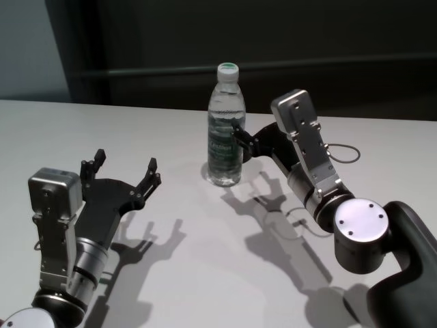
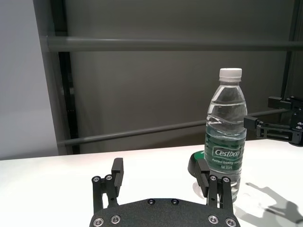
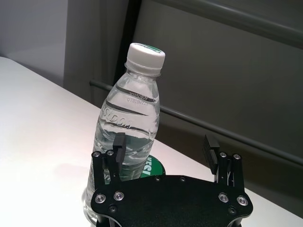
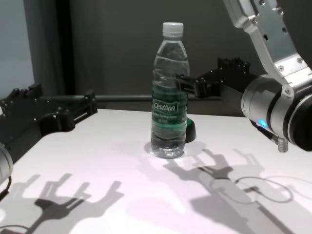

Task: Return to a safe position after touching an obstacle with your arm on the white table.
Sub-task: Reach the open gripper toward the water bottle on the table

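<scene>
Bottle (image 1: 226, 126) is standing upright near the middle of the white bench (image 1: 171, 273), cap on and filled nearly to the shoulder with water. We are judging it moderately heavy for its size yet tall on a narrow base, so a sideways nudge high up could tip it; the thin clear wall would likely flex under pressure and the smooth plastic may slip. Were a hold ever needed, we are advising the labelled waist (image 4: 168, 109), where the ribs stiffen the wall. A small dark rounded object (image 4: 190, 130) is sitting just behind its foot.

We are recording the right pincer (image 1: 240, 141) reaching in from the right at label height, fingers spread apart, with one fingertip (image 3: 118, 142) lying against or just beside the bottle's wall; we cannot confirm contact. The right forearm is angling up and back over the bench.

We are noting the left pincer (image 1: 126, 169) raised above the near left of the bench, well apart from the bottle, fingers likewise spread and holding nothing.
</scene>
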